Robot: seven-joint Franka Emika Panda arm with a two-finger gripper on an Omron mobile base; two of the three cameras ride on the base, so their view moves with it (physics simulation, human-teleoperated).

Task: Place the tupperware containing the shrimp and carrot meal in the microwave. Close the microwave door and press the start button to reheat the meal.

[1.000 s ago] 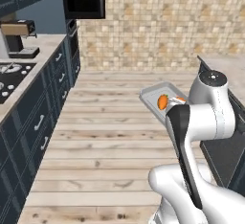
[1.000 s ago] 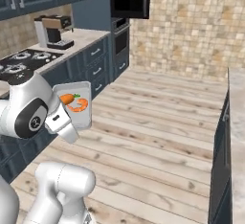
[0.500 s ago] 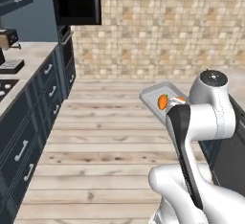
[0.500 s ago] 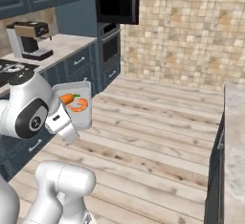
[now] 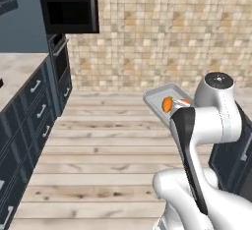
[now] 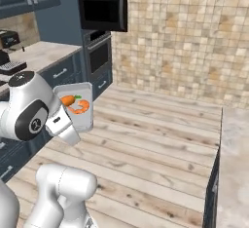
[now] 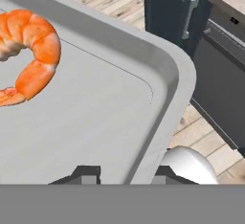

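Your tool [image 7: 122, 173] pinches the rim of the shallow translucent pale grey plastic tupperware [image 7: 95, 122], one fingertip on each side. The tray is held up over the wooden floor [image 5: 108, 150], carrying an orange curved shrimp [image 7: 33, 50]. The black-fronted microwave [image 6: 102, 10] sits well apart, up ahead.

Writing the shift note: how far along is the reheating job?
Done: the tupperware with the shrimp and carrot is picked up, clamped at its rim by the pincer. In hand: carrying it over the wooden floor. Left: reach the microwave, whose door stands open, load it, close, press start.
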